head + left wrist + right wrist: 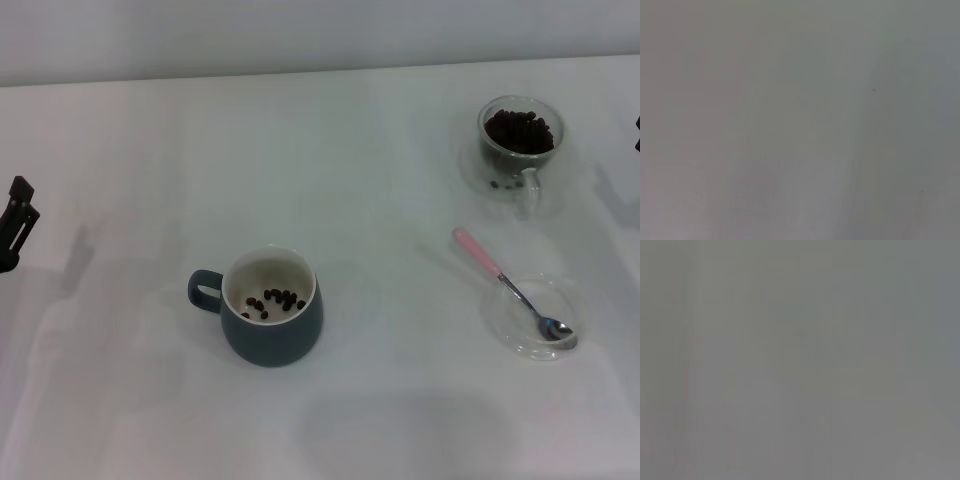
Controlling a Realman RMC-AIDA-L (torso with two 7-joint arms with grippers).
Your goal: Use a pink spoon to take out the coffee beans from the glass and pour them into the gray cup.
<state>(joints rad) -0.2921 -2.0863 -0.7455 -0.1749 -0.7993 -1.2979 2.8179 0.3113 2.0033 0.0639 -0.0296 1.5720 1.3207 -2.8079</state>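
In the head view the gray cup (270, 308) stands at the front centre-left with several coffee beans (273, 300) on its cream inside. The glass (520, 145) stands at the back right, holding a heap of coffee beans (519, 130). The pink spoon (510, 284) lies to the right, its metal bowl resting in a flat clear dish and its pink handle pointing back-left. My left gripper (14, 225) is at the far left edge, apart from everything. My right gripper (637, 133) barely shows at the far right edge. Both wrist views show only blank table.
A flat shallow clear glass dish (500, 325) lies at the front right under the spoon's bowl. The white table (380, 200) spans the whole view, with its back edge along the top.
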